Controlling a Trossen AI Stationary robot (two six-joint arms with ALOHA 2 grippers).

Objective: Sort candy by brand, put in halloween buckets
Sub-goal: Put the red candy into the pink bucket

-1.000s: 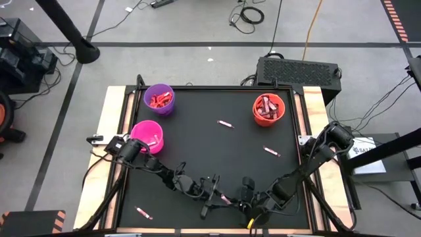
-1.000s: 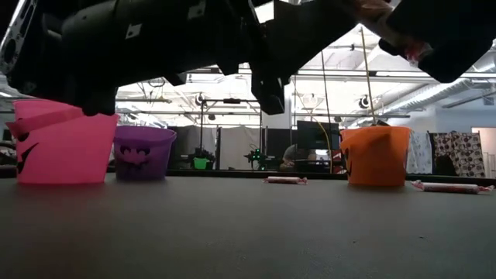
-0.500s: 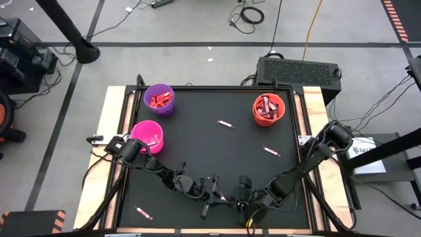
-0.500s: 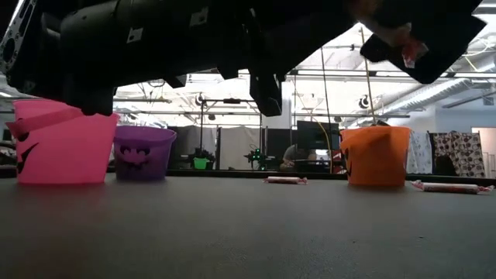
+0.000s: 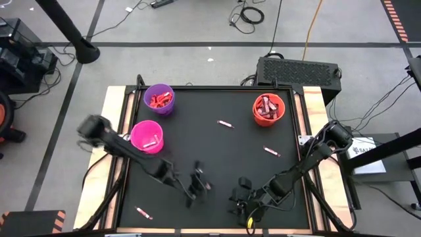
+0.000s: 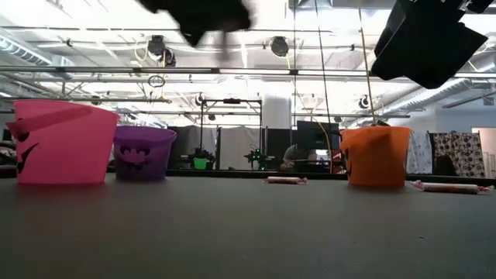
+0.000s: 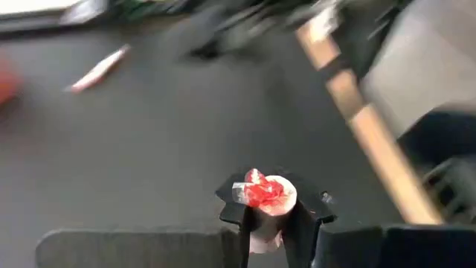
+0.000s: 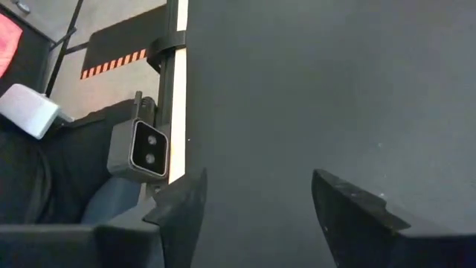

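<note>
My left end effector point(image 7: 269, 216): pinching what looks like a red-and-white candy point(image 7: 262, 192), near middle of the worktop point(image 5: 217, 151).
My right end effector point(image 8: 256, 197): fingers spread, empty, near right.

You are looking at a matt black table top point(image 5: 217, 151), smooth and cloth-like, edged in pale bare wood point(image 5: 110, 131). The three halloween buckets, purple point(image 5: 158, 99), pink point(image 5: 146, 136) and orange point(image 5: 268, 109), are showing as smooth moulded plastic with a soft sheen. The candy point(image 7: 262, 195) in the left gripper point(image 7: 269, 223) is glinting with crinkled, glossy red-and-white wrapping. The right gripper point(image 8: 256, 205) fingers are looking like matt dark plastic.
</note>
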